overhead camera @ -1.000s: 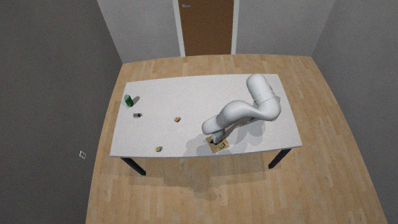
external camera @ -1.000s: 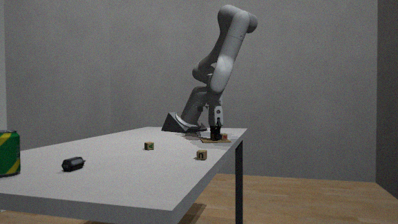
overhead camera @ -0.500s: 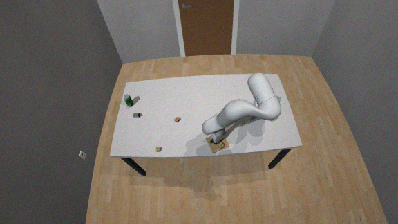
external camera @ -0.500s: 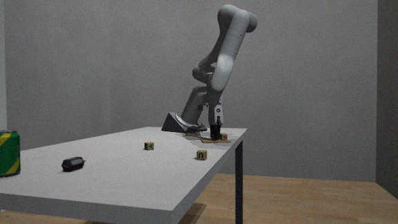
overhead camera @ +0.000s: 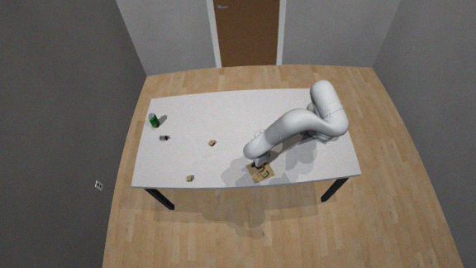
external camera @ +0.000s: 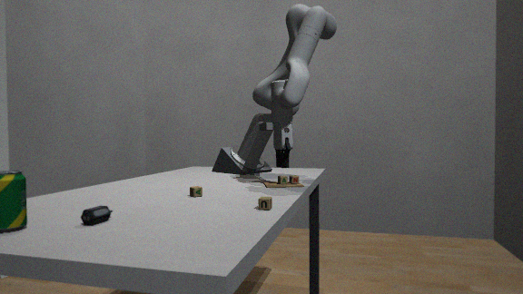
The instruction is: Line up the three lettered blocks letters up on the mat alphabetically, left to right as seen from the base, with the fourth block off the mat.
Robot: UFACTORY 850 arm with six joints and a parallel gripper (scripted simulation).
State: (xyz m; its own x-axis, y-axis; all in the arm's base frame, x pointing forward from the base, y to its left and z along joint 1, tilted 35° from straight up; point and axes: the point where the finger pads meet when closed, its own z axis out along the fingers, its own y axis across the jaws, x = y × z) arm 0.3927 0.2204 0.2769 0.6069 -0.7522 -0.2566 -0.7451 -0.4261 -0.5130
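Observation:
A brown mat lies near the table's front edge, under the arm; it also shows in the exterior view. Two wooden letter blocks sit side by side on it: one with a green letter and one with a red letter. My gripper hangs just above the green-lettered block, fingers open and holding nothing; from above it partly hides that block. A third block sits mid-table off the mat. A fourth block sits near the front edge, left of the mat.
A green and yellow can stands at the table's far left. A small black object lies near it. The robot's base is at the right end of the table.

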